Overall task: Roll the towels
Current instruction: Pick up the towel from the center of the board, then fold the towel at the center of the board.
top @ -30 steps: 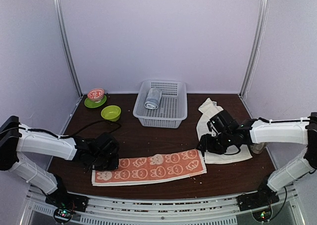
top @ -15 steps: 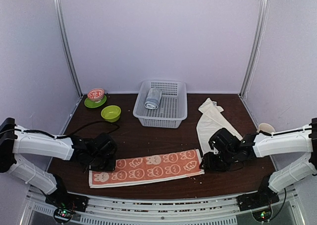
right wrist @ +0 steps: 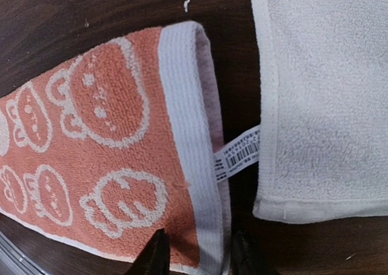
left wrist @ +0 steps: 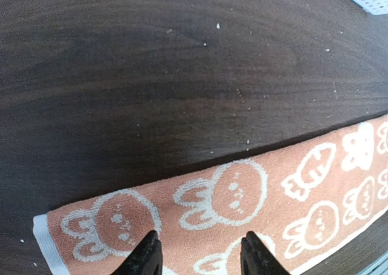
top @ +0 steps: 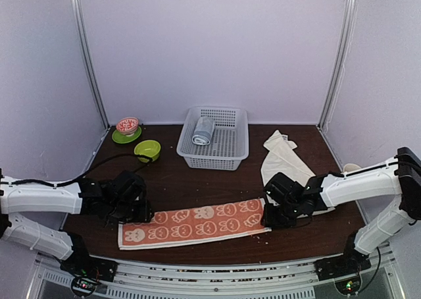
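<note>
Passage over tabletop [top: 197, 184] between orange towel [top: 197, 223] and basket [top: 214, 137]; bowls [top: 147, 150] block far-left corner, cream towel [top: 283, 161] covers right side.

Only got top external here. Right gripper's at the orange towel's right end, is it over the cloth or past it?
Observer: Over it. In the right wrist view the right gripper straddles the white hem of the orange towel, jaws apart.
Operator: Touching the cream one?
Observer: No, dark table shows between them; only a barcode label reaches toward the cream towel.
Operator: Left side?
Observer: The left gripper is open above the bunny print near the orange towel's left end.
</note>
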`<state>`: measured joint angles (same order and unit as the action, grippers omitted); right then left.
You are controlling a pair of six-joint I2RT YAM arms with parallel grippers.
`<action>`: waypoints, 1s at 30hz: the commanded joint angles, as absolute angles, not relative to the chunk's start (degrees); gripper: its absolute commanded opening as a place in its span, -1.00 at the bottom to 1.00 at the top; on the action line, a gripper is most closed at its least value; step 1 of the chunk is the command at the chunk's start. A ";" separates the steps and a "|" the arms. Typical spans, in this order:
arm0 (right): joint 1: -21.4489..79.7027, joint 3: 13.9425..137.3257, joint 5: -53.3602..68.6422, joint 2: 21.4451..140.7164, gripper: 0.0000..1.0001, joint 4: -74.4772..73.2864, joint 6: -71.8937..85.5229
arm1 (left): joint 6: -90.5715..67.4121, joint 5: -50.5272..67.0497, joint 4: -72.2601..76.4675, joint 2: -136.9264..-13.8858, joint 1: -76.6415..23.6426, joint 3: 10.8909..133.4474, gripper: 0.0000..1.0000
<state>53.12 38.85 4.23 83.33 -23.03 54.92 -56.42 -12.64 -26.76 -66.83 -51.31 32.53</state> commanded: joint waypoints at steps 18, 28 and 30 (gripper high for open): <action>49.60 39.29 -7.62 73.75 -1.00 -36.77 56.31 | -48.90 -9.25 -20.10 -74.08 -50.98 36.31 -0.13; 45.18 37.29 -10.09 59.46 -1.00 -38.08 49.70 | -47.61 -4.77 -16.65 -86.64 -50.98 44.72 -0.17; 45.18 37.79 -8.10 58.09 -1.00 -37.55 48.06 | -47.28 -4.79 -17.37 -87.68 -50.98 46.59 -0.18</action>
